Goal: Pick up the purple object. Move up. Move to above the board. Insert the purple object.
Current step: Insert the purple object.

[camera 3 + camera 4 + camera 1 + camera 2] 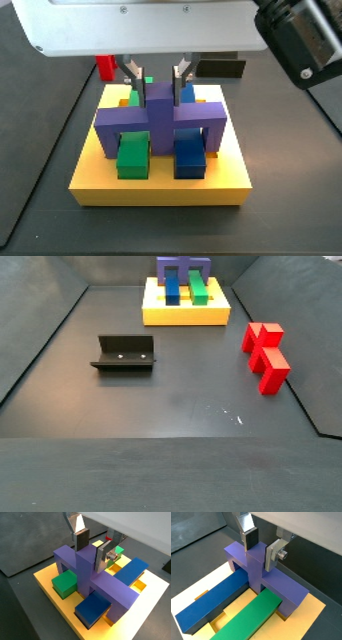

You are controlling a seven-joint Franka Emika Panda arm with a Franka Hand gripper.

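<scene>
The purple object (87, 572) is cross-shaped and sits on the yellow board (47, 579). Its legs straddle the green bar (65, 584) and the blue bar (93, 607). It shows the same way in the other wrist view (254, 562) and in both side views (158, 115) (183, 268). My gripper (93, 549) (262, 546) (158, 75) hangs over the raised centre, one finger on each side. The jaws are closed on it. The gripper is cut off in the far side view.
The board (187, 314) lies at the far end of the dark floor. One red block stands by the right wall; it shows behind the board (106, 66). The fixture (124, 353) stands left of the middle.
</scene>
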